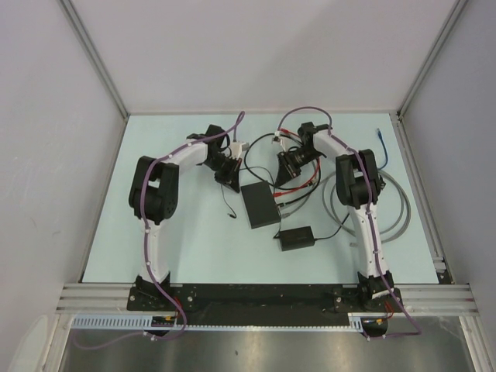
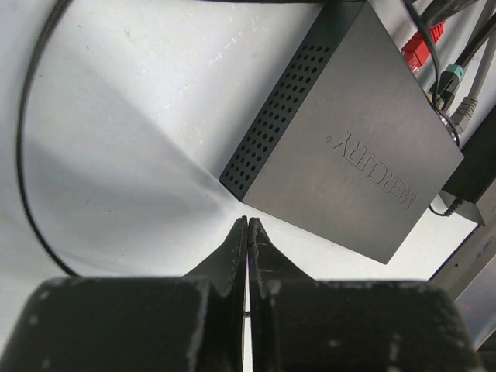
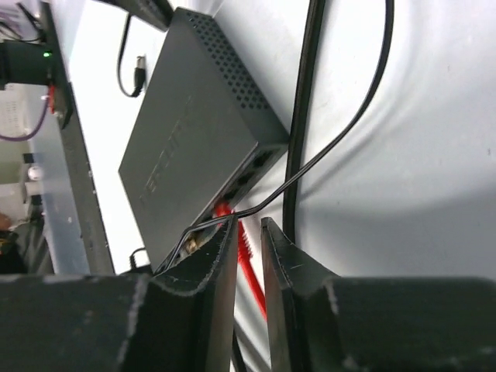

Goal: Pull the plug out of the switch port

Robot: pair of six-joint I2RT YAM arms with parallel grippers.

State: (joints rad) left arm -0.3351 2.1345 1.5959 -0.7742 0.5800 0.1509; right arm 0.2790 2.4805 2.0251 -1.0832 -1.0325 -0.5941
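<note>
The switch [image 1: 260, 205] is a flat matte-black box lying mid-table. Its ports [image 3: 246, 177] run along the edge facing my right gripper [image 3: 249, 229]. A red plug with a ribbed boot [image 3: 243, 248] sits in one port, and it also shows at the box's far edge [image 2: 422, 46]. The right jaws stand a narrow gap apart on either side of this boot, with table visible between the boot and the right finger. A thin black wire [image 3: 310, 167] crosses the left fingertip. My left gripper [image 2: 248, 221] is shut on nothing, just off the switch's near corner [image 2: 232, 178].
A smaller black power-adapter brick [image 1: 297, 238] lies in front of the switch. A thick black cable [image 3: 298, 116] runs past the port edge. Grey plugs [image 2: 465, 108] enter the same edge. A grey cable coil [image 1: 395, 209] lies at the right, with a blue cable end [image 1: 381, 139] behind it.
</note>
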